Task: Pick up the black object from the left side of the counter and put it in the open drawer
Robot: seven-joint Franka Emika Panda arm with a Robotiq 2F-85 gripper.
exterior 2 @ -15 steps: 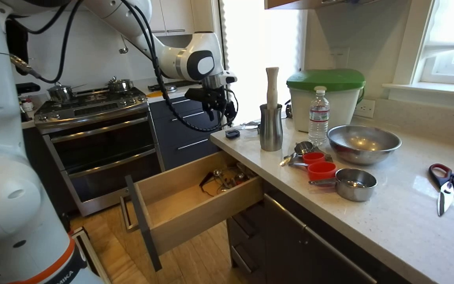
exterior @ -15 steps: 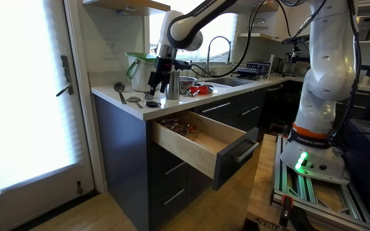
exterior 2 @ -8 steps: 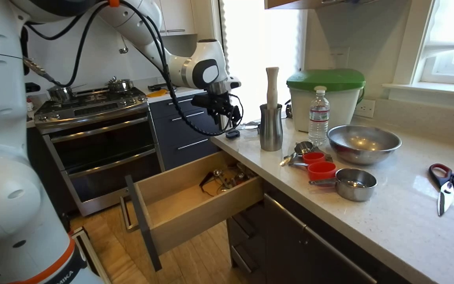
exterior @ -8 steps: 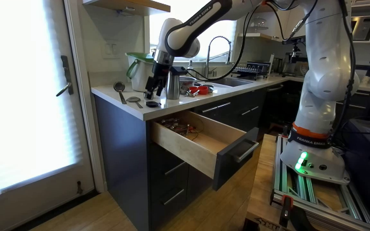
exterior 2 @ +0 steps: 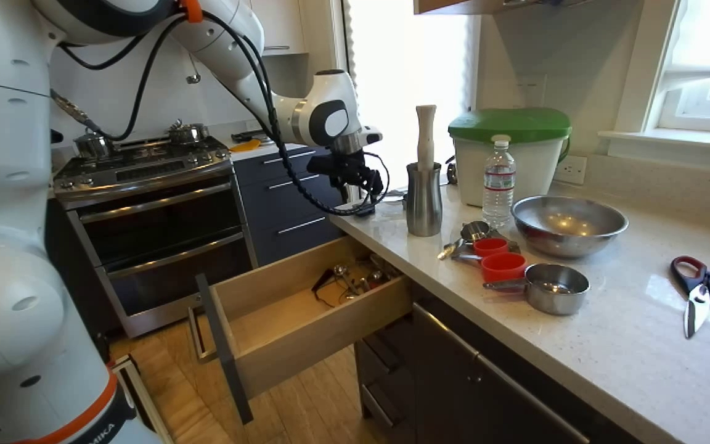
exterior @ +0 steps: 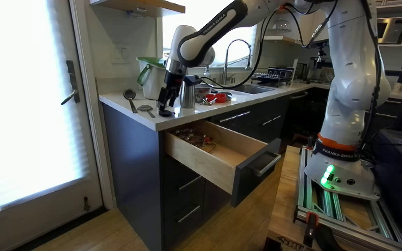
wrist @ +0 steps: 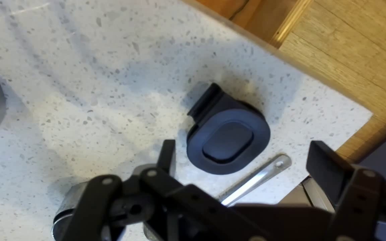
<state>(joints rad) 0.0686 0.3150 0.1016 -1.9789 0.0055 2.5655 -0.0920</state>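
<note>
The black object (wrist: 228,140) is a flat, rounded piece with a short tab. It lies on the white counter (wrist: 139,110) near the counter's corner. It shows in both exterior views (exterior: 166,113) (exterior 2: 365,211), partly behind the gripper. My gripper (wrist: 243,145) is open and empty. In the wrist view the object appears between and just beyond the fingertips, nearer the left finger. In an exterior view the gripper (exterior: 166,107) is low, right over the object; whether they touch I cannot tell. The drawer (exterior: 201,164) is open below the counter, also in an exterior view (exterior 2: 324,345), with utensils at its back.
A metal spoon handle (wrist: 256,182) lies beside the object. A steel cup (exterior 2: 424,203) with a wooden stick stands close by. A green-lidded bin (exterior 2: 509,154), a water bottle (exterior 2: 499,185), red cups (exterior 2: 503,266), a steel bowl (exterior 2: 569,228) and scissors (exterior 2: 706,290) are along the counter.
The gripper has come down and nearer the counter's front corner, from above the counter to right over the black object. It has stayed open. The object and drawer have not moved.
</note>
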